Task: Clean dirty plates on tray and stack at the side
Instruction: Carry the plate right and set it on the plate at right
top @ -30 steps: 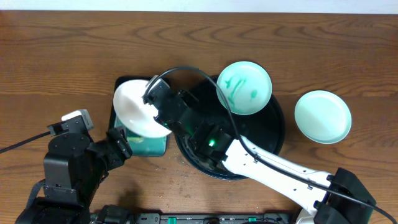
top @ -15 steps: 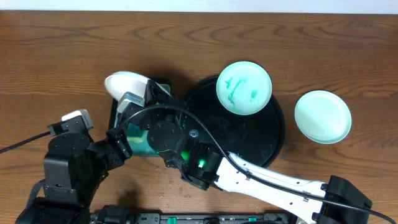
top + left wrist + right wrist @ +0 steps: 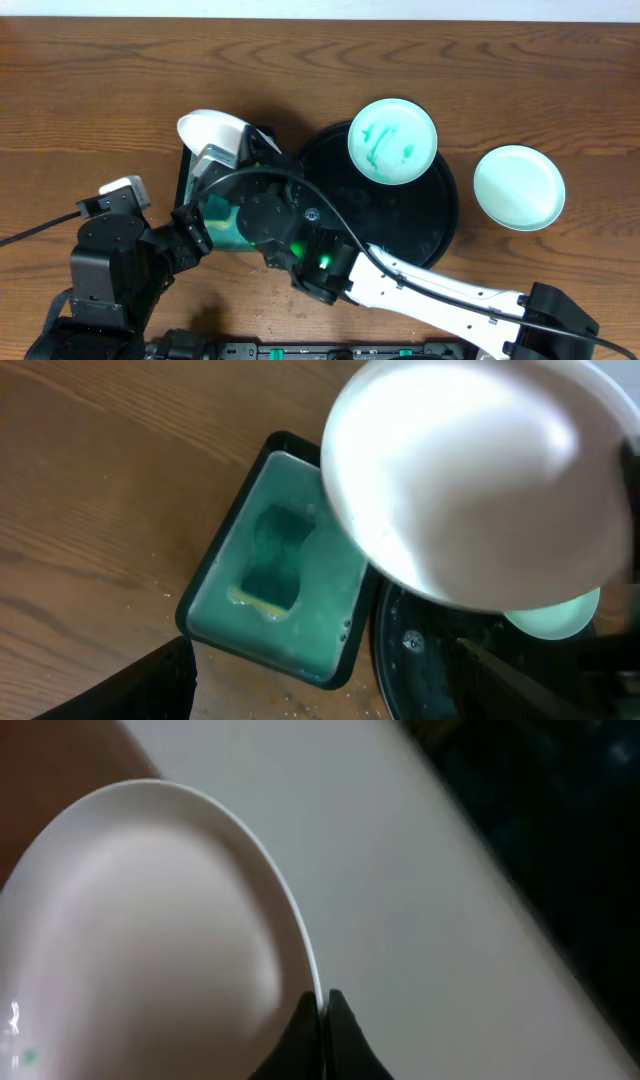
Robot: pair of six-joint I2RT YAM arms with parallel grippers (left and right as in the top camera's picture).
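My right gripper (image 3: 234, 149) is shut on the rim of the white plate (image 3: 212, 130), holding it tilted over the far end of the small rectangular tray. In the right wrist view the closed fingertips (image 3: 322, 1002) pinch the plate's edge (image 3: 140, 940). A mint plate with green smears (image 3: 392, 140) rests on the far rim of the round black tray (image 3: 440, 215). Another mint plate (image 3: 519, 187) lies on the table to the right. My left gripper (image 3: 330, 695) stands open below the white plate (image 3: 480, 480), with nothing between its fingers.
The rectangular black-rimmed tray (image 3: 205, 585) holds teal liquid and a pad, just left of the round tray (image 3: 430, 660). My right arm (image 3: 430, 285) stretches across the round tray's front. The left arm's base (image 3: 105, 265) fills the front left corner.
The right arm rose and turned the white plate to a steeper tilt over the far end of the rectangular tray. The left arm has not moved.
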